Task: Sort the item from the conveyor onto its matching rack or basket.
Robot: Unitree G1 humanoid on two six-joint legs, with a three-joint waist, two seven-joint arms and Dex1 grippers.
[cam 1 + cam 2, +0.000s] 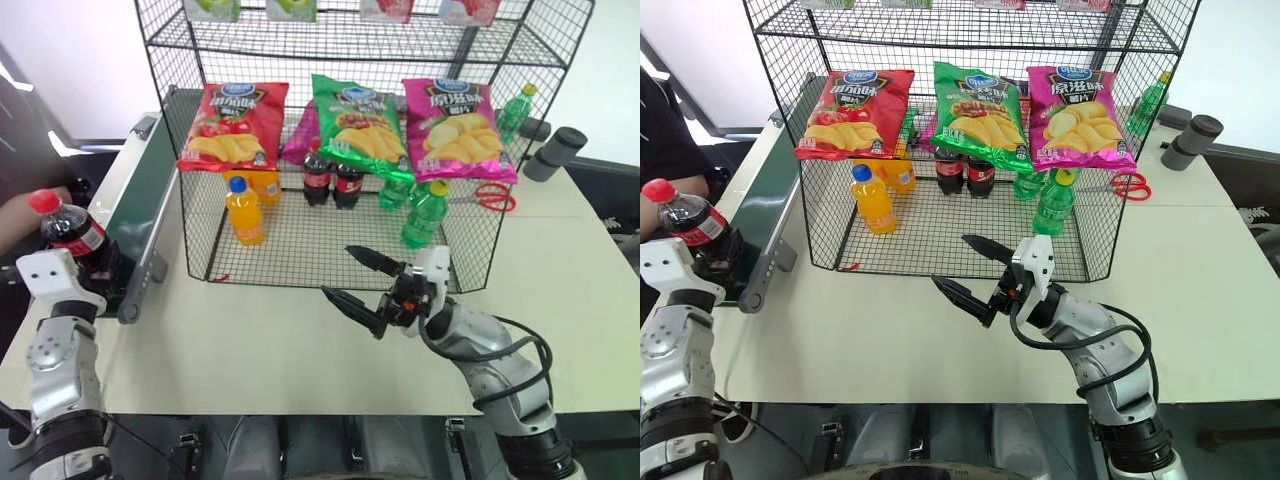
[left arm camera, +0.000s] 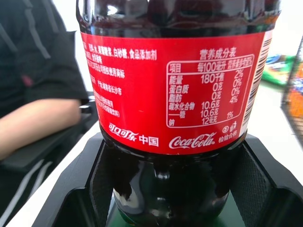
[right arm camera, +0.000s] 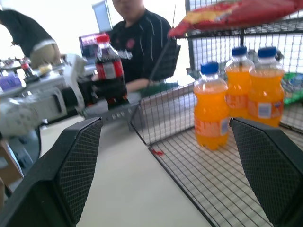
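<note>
- Left jaws (image 1: pixel 88 268) clenched low on the upright cola bottle (image 1: pixel 70 230), at the conveyor's (image 1: pixel 140 205) near end.
- Right jaws (image 1: pixel 362 282) stand released, holding nothing, above the counter (image 1: pixel 250 340).
- The wire rack (image 1: pixel 330 240) lies to the bottle's right, so I judge a rightward carry comes next.

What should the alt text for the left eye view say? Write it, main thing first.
The left tool, shut, holds a cola bottle upright beside the conveyor. The right tool hangs open before the black wire rack of bottles and crisp bags.
</note>
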